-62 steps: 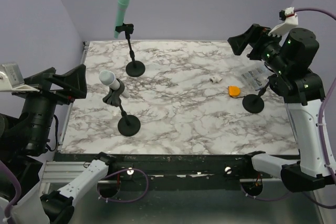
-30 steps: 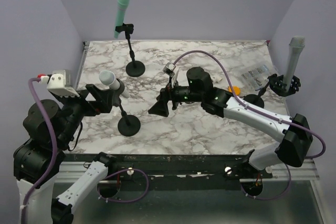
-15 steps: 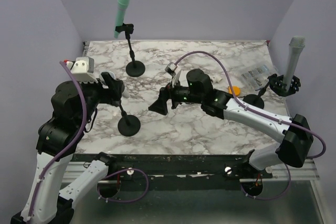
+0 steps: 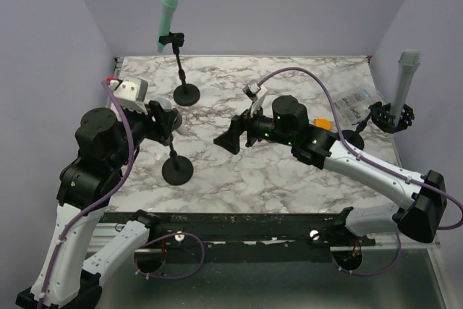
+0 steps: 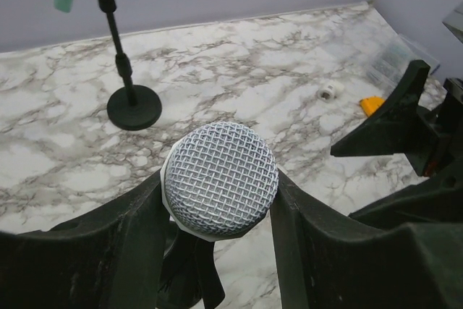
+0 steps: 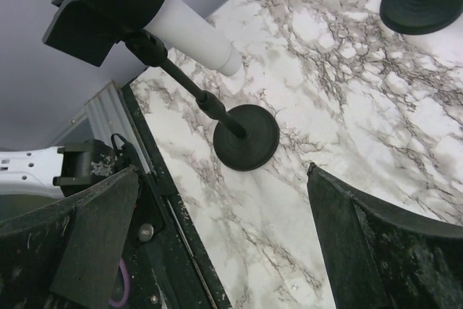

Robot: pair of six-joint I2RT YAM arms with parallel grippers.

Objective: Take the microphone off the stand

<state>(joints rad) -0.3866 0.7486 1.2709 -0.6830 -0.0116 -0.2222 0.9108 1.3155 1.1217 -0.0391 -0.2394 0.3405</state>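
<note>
Left hand (image 5: 217,187) has swung in and clamps the mesh-headed white microphone (image 5: 219,168), still seated in its black round-based stand (image 4: 177,170); right hand (image 4: 227,140) hangs open. Grasp step: next, you pull it out of the clip (image 6: 108,5).

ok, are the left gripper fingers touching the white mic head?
Touching. Left wrist view: both left fingers sit flush against the microphone mesh head, no gap either side.

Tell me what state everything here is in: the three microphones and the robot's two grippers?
White microphone, clipped in the near stand, not lifted out.
Left gripper, closed on the white microphone's mesh head.
Right gripper, open, empty, hovering.
Green microphone, clipped in the far stand, untouched.
Grey microphone, clipped in the right stand, untouched.
</note>
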